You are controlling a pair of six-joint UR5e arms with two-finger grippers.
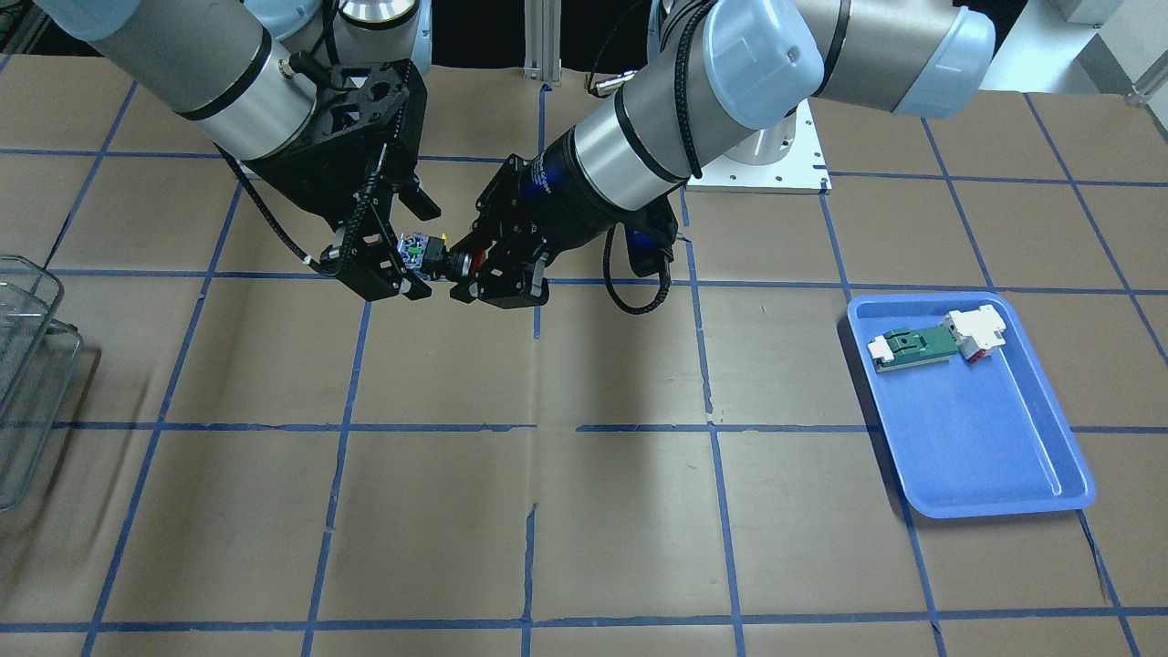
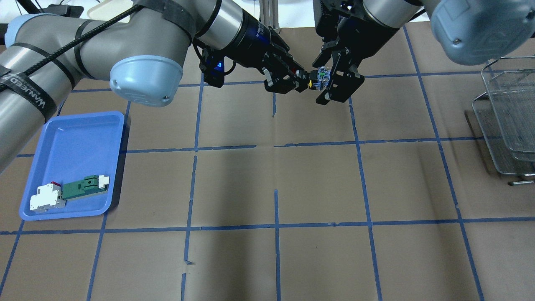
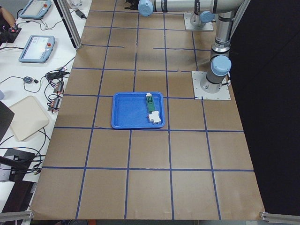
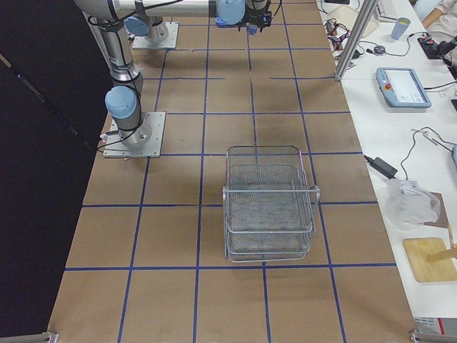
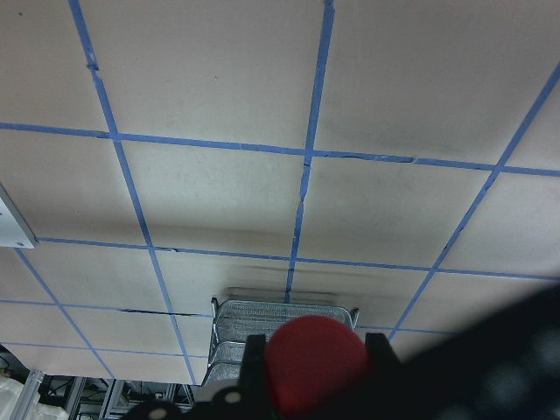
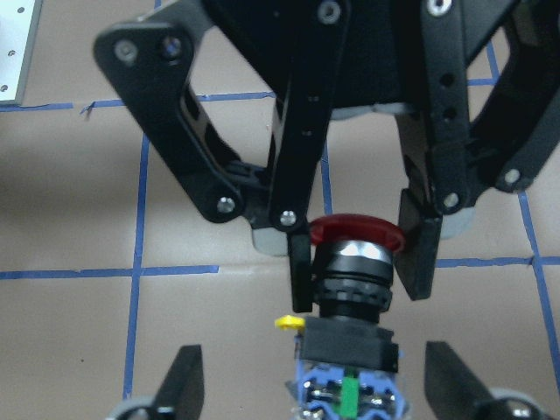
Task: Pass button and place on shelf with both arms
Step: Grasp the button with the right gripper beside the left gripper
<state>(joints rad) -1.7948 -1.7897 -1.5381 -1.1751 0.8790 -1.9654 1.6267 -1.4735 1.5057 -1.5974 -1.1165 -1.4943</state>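
The button (image 2: 311, 76), with a red cap, a black collar and a blue-and-white block, hangs in the air between the two grippers over the far middle of the table. My left gripper (image 2: 299, 79) is shut on its black collar just behind the red cap (image 6: 354, 232). My right gripper (image 2: 328, 81) is open, and its fingers (image 6: 184, 381) stand wide on either side of the contact block (image 6: 346, 394) without touching it. The front-facing view shows the button (image 1: 429, 258) between both grippers. The wire-mesh shelf (image 2: 508, 117) stands at the table's right end, also seen in the exterior right view (image 4: 268, 207).
A blue tray (image 2: 71, 142) at the table's left end holds a green-and-white flat part (image 2: 71, 193). The tabletop is brown paper with a blue tape grid. The arm bases stand on white plates (image 1: 776, 164) at the robot's side.
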